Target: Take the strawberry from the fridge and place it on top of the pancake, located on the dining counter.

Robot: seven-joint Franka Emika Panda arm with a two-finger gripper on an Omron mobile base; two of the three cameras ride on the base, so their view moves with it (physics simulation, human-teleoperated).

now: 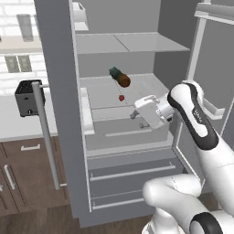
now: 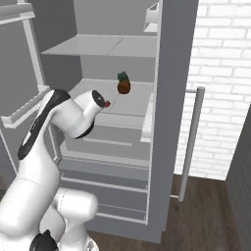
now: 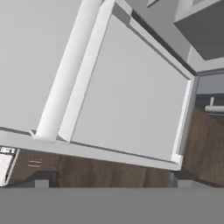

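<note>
Tiny red strawberry on open fridge's middle shelf.

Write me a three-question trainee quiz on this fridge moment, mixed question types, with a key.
1. True or false: the strawberry lies on a shelf inside the open fridge.
2. Multiple choice: the hand is (A) shut on the strawberry, (B) open with nothing held, (C) shut on the toaster.
3. Short answer: what stands on the counter left of the fridge in the left base view?

Key:
1. True.
2. B; it is open, near the shelf's front, apart from the berry.
3. A black toaster.
</note>
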